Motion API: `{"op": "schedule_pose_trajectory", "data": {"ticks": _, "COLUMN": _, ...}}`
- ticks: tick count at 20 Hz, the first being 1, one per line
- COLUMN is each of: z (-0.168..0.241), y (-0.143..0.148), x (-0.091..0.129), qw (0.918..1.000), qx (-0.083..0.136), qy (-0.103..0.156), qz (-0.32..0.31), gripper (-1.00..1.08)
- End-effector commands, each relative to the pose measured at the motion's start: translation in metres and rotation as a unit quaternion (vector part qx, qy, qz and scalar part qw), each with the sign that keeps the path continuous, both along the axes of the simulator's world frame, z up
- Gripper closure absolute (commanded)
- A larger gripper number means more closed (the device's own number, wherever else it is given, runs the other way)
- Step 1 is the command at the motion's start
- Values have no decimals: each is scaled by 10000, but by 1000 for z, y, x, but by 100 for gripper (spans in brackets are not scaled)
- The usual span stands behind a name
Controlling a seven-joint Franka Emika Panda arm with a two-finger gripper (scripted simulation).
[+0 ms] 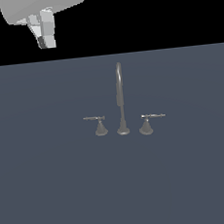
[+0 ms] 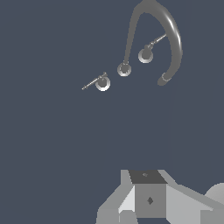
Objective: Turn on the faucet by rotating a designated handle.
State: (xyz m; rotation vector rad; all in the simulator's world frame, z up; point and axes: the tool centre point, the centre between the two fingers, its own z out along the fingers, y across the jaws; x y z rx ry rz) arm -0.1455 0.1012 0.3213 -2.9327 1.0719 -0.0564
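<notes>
Grey metal faucet (image 1: 120, 103) stands near the middle of the blue-grey floor (image 1: 54, 198). Your handle (image 1: 99, 124) sits on the exterior view's left of the tall spout (image 2: 168, 35), with a thin dark rod. Its shinier twin (image 1: 147, 122) is on the other side. Your gripper (image 1: 44, 30) hangs high up, well apart from them. You cannot tell if it is open or closed.
</notes>
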Motion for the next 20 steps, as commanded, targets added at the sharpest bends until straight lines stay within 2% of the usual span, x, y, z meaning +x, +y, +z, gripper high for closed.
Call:
{"op": "schedule_pose_trajectory", "data": {"ticks": 1, "z": -13, "y": 5, "x": 10, "qw": 9997, "qx": 15, "qy": 7, "qz": -263, "gripper": 108}}
{"op": "schedule_pose_trajectory", "data": {"ticks": 10, "z": -58, "y": 16, "x": 45, "qw": 9937, "qx": 49, "qy": 40, "qz": -1117, "gripper": 108}}
{"op": "schedule_pose_trajectory", "data": {"ticks": 20, "z": -102, "y": 20, "x": 82, "qw": 9804, "qx": 72, "qy": 74, "qz": -1968, "gripper": 108}}
